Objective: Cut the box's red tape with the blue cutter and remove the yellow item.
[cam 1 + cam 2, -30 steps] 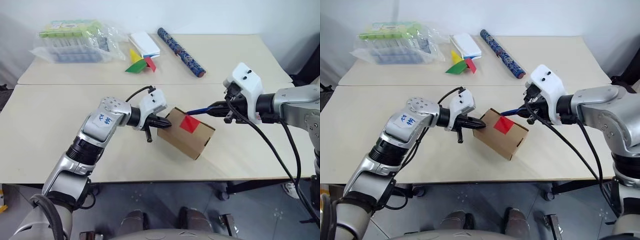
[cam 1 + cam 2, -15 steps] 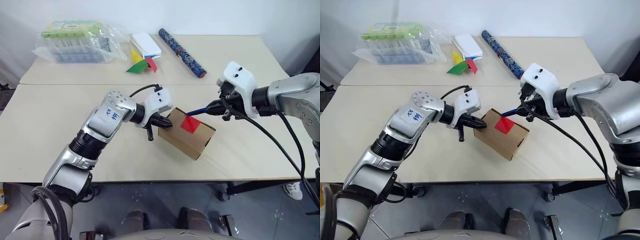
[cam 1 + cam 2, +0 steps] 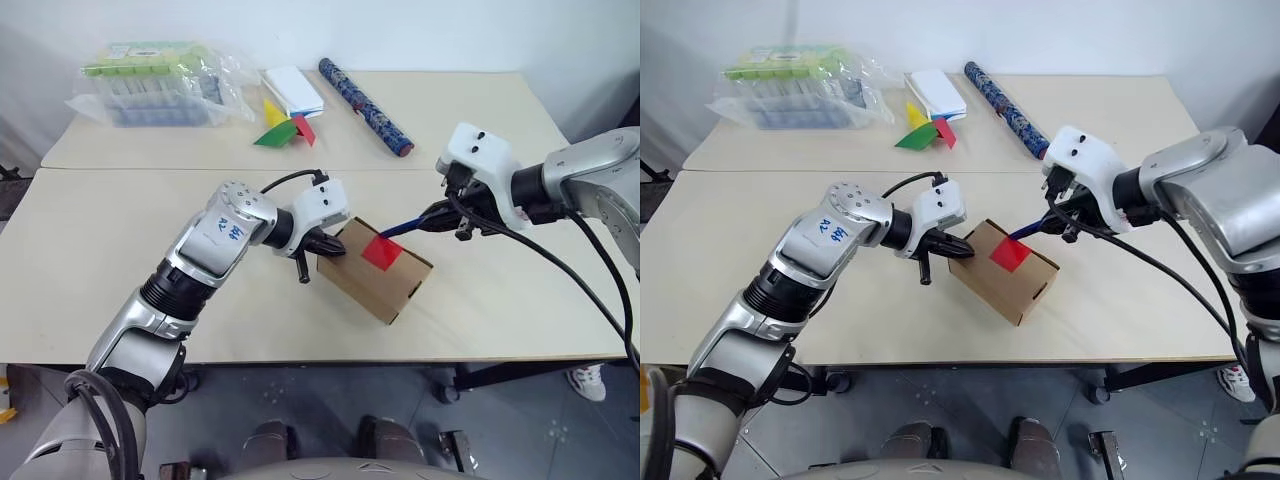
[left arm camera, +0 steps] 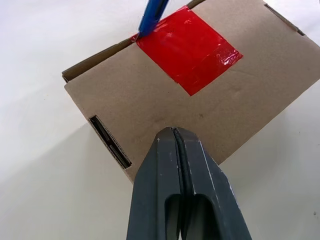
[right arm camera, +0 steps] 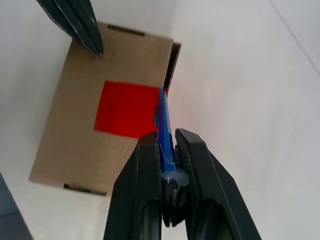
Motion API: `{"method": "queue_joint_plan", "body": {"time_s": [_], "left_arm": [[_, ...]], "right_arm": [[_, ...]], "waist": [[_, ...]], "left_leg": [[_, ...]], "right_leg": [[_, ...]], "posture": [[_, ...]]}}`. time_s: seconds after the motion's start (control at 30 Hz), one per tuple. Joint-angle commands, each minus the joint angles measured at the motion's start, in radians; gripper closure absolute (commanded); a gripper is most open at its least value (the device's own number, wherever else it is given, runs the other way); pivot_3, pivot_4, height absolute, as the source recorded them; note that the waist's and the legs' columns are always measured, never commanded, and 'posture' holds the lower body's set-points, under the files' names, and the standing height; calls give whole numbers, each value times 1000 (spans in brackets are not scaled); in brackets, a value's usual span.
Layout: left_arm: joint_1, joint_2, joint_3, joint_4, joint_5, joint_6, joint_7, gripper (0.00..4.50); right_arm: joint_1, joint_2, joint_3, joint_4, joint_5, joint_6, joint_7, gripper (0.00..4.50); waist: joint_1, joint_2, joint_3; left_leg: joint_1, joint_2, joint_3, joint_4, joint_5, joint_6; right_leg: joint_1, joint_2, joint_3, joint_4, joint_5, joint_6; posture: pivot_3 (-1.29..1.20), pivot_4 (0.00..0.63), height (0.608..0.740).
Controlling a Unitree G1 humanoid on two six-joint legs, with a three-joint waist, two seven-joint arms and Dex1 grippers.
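Observation:
The brown box (image 3: 372, 278) lies at an angle near the table's front edge, lid down. The red tape (image 3: 381, 252) bridges its lid edge. My left gripper (image 3: 330, 248) is shut, its tips (image 4: 172, 131) pressed against the box's left top edge. My right gripper (image 5: 167, 135) is shut on the blue cutter (image 3: 405, 229). The cutter's tip (image 4: 150, 22) rests on the far edge of the red tape (image 4: 189, 47), at the lid seam. The yellow item is in view.
At the back of the table lie a clear pack of green-capped tubes (image 3: 155, 85), a white pad (image 3: 290, 88), a paper pinwheel (image 3: 283, 128) and a long dark blue patterned roll (image 3: 362, 92). A seam (image 3: 100, 168) runs between the two tabletops.
My right wrist has turned, so the cutter now meets the box at a slightly different angle, its tip still at the tape's far edge. The left gripper and box have stayed put.

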Motion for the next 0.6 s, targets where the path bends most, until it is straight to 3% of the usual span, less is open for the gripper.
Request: {"method": "queue_joint_plan", "body": {"time_s": [0.03,0.27,0.6], "left_arm": [[53,4,-70,23,46,54,25,4500],[65,1,-72,3,45,77,49,4500],[58,-14,-73,30,51,81,69,4500]], "right_arm": [[-39,1,-22,-16,11,36,23,4338],[-54,-8,-24,-51,45,116,43,4338],[-34,-119,11,-94,48,116,122,4338]], "waist": [[1,0,0],[1,0,0],[4,0,-1]], "left_leg": [[0,0,0,0,0,0],[1,0,0,1,0,0],[3,0,0,1,0,0]], "right_leg": [[0,0,0,0,0,0],[1,0,0,1,0,0],[3,0,2,0,0,0]], "posture": [[0,150,740],[0,150,740],[0,150,740]]}}
